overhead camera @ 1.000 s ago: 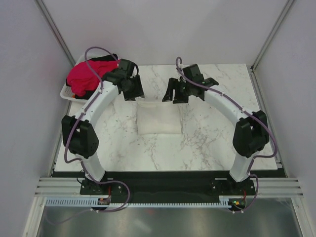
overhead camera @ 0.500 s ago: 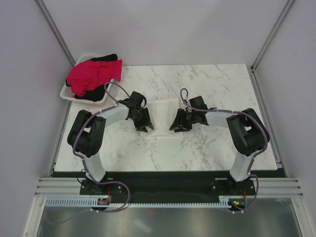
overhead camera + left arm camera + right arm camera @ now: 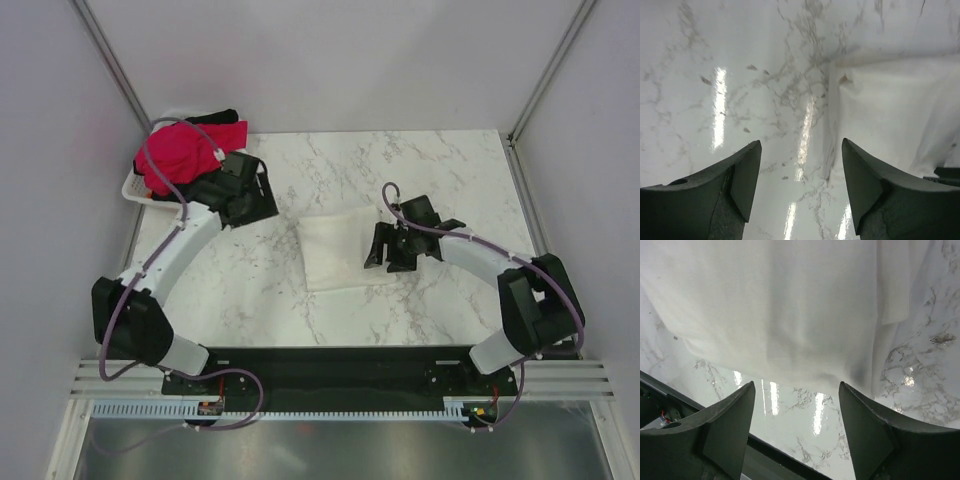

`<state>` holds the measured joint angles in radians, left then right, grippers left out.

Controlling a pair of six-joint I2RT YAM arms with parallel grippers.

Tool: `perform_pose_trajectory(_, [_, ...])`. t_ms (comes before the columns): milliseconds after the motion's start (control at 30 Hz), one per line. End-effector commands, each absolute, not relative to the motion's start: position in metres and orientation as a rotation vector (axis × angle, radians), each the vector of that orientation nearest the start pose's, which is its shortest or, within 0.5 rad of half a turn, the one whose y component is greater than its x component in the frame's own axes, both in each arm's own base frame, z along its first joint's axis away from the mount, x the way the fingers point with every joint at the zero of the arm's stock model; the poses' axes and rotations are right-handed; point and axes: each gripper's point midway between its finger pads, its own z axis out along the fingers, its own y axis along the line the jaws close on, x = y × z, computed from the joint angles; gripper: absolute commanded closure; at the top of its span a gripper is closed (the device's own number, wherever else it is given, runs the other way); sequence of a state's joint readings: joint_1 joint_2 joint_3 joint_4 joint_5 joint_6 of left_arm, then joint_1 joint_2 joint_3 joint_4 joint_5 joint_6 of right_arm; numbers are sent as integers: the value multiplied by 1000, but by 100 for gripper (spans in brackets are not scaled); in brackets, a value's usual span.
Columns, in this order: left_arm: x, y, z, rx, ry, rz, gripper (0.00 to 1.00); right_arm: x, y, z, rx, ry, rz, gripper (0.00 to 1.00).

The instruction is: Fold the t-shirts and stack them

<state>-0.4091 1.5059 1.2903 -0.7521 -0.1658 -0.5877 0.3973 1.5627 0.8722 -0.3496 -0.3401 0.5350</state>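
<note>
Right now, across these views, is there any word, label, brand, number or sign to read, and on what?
No readable text anywhere.
The folded white shirt shows only plain cloth in all three views.
The red shirt and the black shirt in the basket show no lettering.
The small parts at the arm bases are too small to read.

arms (image 3: 185, 240): white links | black joints | purple cables (image 3: 145, 160) | dark wedge-shaped jaws
</note>
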Motion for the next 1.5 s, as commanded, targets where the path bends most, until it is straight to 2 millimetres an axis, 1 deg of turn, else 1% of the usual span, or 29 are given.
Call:
perform_pose_trajectory(0, [354, -61, 196, -445, 2377, 20, 26, 277, 193, 92, -33, 2662, 685, 24])
perform_pose_trajectory(33, [356, -49, 198, -504, 2367, 10, 26, 276, 194, 100, -43, 2649, 697, 23])
perform_pose_trajectory(67, [360, -20, 196, -612, 2349, 26, 25, 272, 194, 110, -54, 2634, 713, 22])
perform_pose_trajectory(133, [364, 0, 192, -705, 2338, 2, 25, 264, 194, 116, -72, 2625, 728, 18])
perform_pose_trajectory(167, [370, 24, 190, -784, 2305, 8, 25, 259, 193, 124, -79, 2613, 740, 16])
perform_pose_trajectory(200, [376, 29, 183, -805, 2315, -20, 26, 255, 192, 127, -89, 2607, 744, 13])
perform_pose_trajectory(233, [381, 45, 183, -851, 2296, -14, 26, 249, 191, 132, -96, 2600, 755, 12])
perform_pose_trajectory(267, [386, 52, 180, -881, 2291, -12, 26, 246, 192, 135, -104, 2596, 771, 11])
perform_pose_trajectory(300, [391, 59, 168, -914, 2315, -11, 26, 243, 192, 137, -112, 2593, 776, 9])
perform_pose_trajectory(333, [396, 71, 169, -974, 2289, -16, 26, 238, 191, 140, -117, 2589, 784, 8])
perform_pose_trajectory(367, [399, 77, 166, -1007, 2281, -14, 27, 236, 191, 141, -123, 2587, 793, 8])
perform_pose_trajectory(400, [402, 83, 155, -1046, 2294, -3, 27, 232, 193, 144, -134, 2587, 813, 8])
perform_pose_trajectory(433, [405, 92, 155, -1098, 2268, -2, 28, 229, 193, 146, -140, 2587, 819, 7])
perform_pose_trajectory(500, [408, 103, 147, -1147, 2257, 38, 28, 226, 193, 150, -154, 2583, 826, 7])
perform_pose_trajectory(533, [412, 108, 138, -1174, 2259, 52, 27, 222, 191, 151, -160, 2583, 822, 7])
perform_pose_trajectory(600, [417, 117, 133, -1197, 2242, 89, 27, 218, 189, 152, -171, 2584, 818, 7])
perform_pose_trajectory(633, [420, 122, 126, -1222, 2240, 100, 27, 215, 187, 153, -172, 2586, 814, 7])
perform_pose_trajectory(700, [424, 128, 121, -1248, 2230, 96, 27, 210, 185, 152, -187, 2591, 811, 7])
perform_pose_trajectory(767, [429, 131, 122, -1266, 2211, 79, 28, 205, 183, 152, -194, 2591, 808, 7])
perform_pose_trajectory(867, [429, 129, 143, -1269, 2122, 32, 28, 200, 179, 147, -199, 2604, 799, 6])
perform_pose_trajectory(900, [424, 126, 138, -1281, 2117, 22, 28, 198, 178, 143, -196, 2613, 795, 6])
perform_pose_trajectory(933, [428, 126, 148, -1264, 2071, -1, 28, 197, 178, 141, -195, 2617, 794, 7])
perform_pose_trajectory(967, [427, 124, 153, -1259, 2055, -18, 28, 196, 177, 138, -195, 2621, 793, 7])
perform_pose_trajectory(1000, [427, 125, 155, -1262, 2049, -18, 29, 194, 177, 135, -196, 2630, 793, 7])
perform_pose_trajectory(1133, [426, 126, 150, -1268, 2056, -8, 30, 194, 177, 130, -197, 2639, 794, 6])
perform_pose_trajectory(1233, [424, 128, 141, -1296, 2064, 10, 30, 194, 177, 129, -204, 2640, 789, 6])
perform_pose_trajectory(1300, [426, 128, 134, -1307, 2069, 11, 30, 194, 176, 129, -204, 2643, 784, 7])
perform_pose_trajectory(1400, [430, 129, 130, -1312, 2062, 2, 29, 193, 175, 125, -203, 2654, 777, 7])
perform_pose_trajectory(1467, [432, 130, 118, -1329, 2080, 10, 29, 192, 175, 124, -203, 2661, 774, 7])
